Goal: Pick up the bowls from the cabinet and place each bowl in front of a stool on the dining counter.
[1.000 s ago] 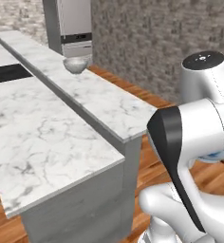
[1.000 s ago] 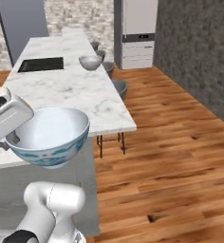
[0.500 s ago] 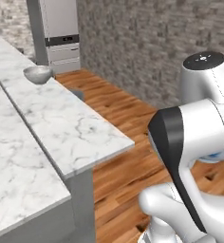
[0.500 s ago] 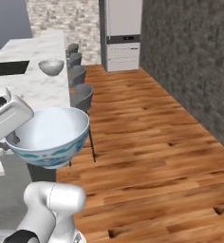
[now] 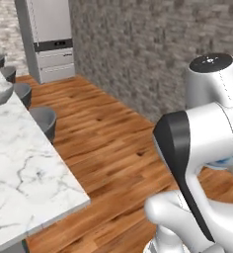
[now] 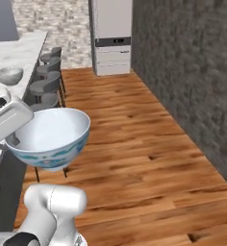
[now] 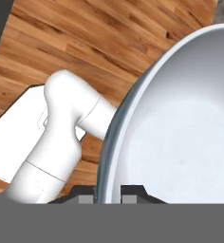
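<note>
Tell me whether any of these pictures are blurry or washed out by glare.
Left base view: soft throughout, the far stools smeared. Right base view: sharper, the painted bowl evenly lit, without glare. Hand view: the bowl's white inside looks nearly featureless, the floorboards crisp.

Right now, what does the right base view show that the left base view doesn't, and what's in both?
Right base view alone: the painted bowl in full, carried over the wooden floor, its rim pinched in the shut gripper. Left base view alone: the near end of the dining counter up close. Shared: the grey stone bowl on the counter, the row of stools, the tall white unit and the stone wall.
</note>
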